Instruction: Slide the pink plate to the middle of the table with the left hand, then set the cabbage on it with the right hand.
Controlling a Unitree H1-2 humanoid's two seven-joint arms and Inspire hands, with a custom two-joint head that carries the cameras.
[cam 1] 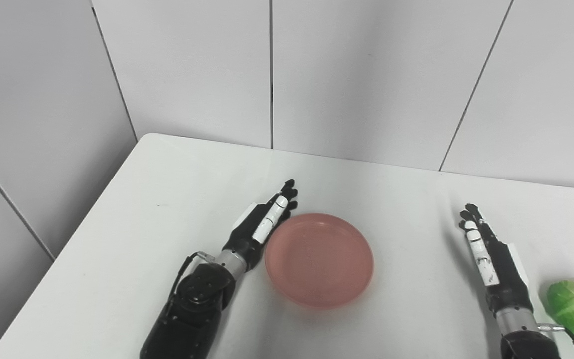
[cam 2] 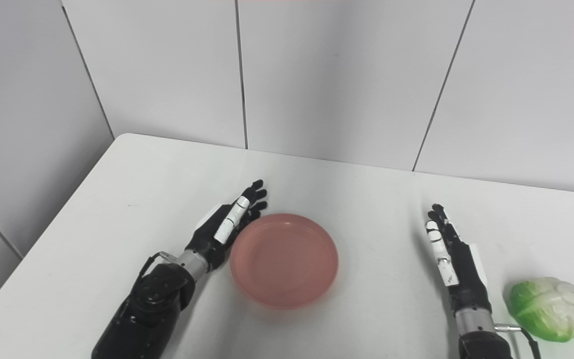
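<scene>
Table (cam 1: 167,199): a white top with a rounded far-left corner, set against a wall (cam 1: 357,75) of pale grey panels.

Plate (cam 1: 319,260): pink, round and shallow, seen lying flat near the middle of the table and nothing is carried in it; its outline is slightly blurred in both views.

Left hand (cam 1: 261,224): laid low along the plate's left rim, fingers stretched out straight and held close side by side, pointing away towards the wall. Nothing is gripped. The edge of the hand is seen right against the rim; actual contact is likely but cannot be confirmed from these angles.

Left arm: brought in from the bottom left, with the dark forearm (cam 1: 192,304) slanted towards the plate.

Cabbage (cam 2: 549,308): green and white, lying on the table at the right, well apart from the plate; it is cut by the frame edge in the left eye view and shown whole in the right eye view.

Right hand (cam 2: 450,254): held flat and extended between plate and cabbage, fingers straight and together, nothing grasped. It is placed just beside the cabbage on its left and is not touching it.

Right arm: brought in from the bottom right, with a thin cable (cam 2: 523,334) seen near the wrist, close to the cabbage.
</scene>
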